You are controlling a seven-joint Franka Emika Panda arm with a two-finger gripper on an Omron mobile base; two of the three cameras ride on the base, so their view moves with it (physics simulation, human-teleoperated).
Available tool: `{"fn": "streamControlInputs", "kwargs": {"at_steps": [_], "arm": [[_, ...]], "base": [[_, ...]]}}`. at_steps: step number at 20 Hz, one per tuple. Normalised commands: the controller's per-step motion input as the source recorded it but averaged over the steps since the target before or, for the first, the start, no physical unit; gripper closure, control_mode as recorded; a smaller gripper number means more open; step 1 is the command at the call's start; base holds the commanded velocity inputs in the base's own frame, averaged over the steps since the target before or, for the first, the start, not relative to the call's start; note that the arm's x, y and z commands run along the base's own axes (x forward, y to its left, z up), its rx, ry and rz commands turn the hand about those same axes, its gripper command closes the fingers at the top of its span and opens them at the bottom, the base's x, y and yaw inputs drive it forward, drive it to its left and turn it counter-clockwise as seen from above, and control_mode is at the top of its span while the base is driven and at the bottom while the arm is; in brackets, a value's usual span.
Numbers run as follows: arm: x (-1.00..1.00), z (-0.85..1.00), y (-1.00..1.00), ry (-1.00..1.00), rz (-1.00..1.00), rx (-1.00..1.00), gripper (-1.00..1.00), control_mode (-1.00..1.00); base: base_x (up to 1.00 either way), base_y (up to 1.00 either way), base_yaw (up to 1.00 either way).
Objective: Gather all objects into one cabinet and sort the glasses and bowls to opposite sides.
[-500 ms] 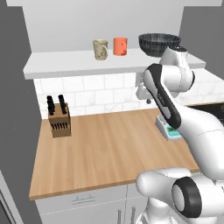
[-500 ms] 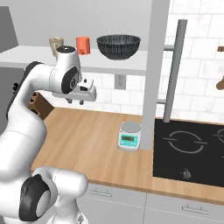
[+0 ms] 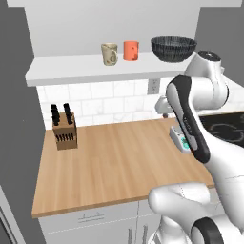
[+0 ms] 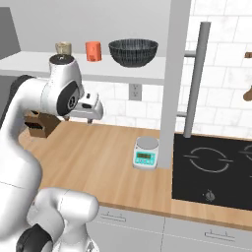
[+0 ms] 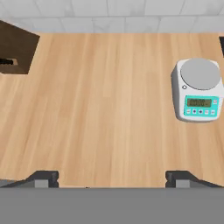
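On the cabinet's white bottom board (image 3: 71, 70) stand a beige patterned mug (image 3: 109, 53), a plain orange mug (image 3: 131, 50) and a wide black speckled bowl (image 3: 173, 48), left to right. The right base view shows the same beige mug (image 4: 63, 48), orange mug (image 4: 93, 50) and bowl (image 4: 133, 52) on the board (image 4: 29, 64). My gripper (image 4: 90, 119) hangs below the board, over the wooden counter (image 5: 105, 100), pointing down. It is open, its fingertips (image 5: 43, 178) far apart with nothing between them. The gripper (image 3: 162, 108) sits under the bowl's end of the board.
A wooden knife block (image 3: 64, 129) stands at the counter's back left. A small white kitchen scale (image 4: 146, 152) sits near the counter's right end, beside a black cooktop (image 4: 216, 167). A grey door handle hangs above the cooktop's left edge. White drawer fronts run below the counter.
The arm has shifted a little and the hand sits slightly lower over the counter. The mugs and the bowl have not moved.
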Motion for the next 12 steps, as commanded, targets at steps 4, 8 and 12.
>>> {"fn": "streamControlInputs", "kwargs": {"at_steps": [4, 8, 12], "arm": [[-0.98, 0.18, 0.00, -0.17, 0.00, 0.00, -1.00, -1.00], [-0.49, 0.00, 0.07, -0.02, -0.05, -0.02, -1.00, -1.00], [-0.06, 0.12, 0.00, 0.01, -0.06, 0.00, -1.00, -1.00]], "base": [[0.00, 0.00, 0.00], [0.00, 0.00, 0.00], [0.00, 0.00, 0.00]]}}
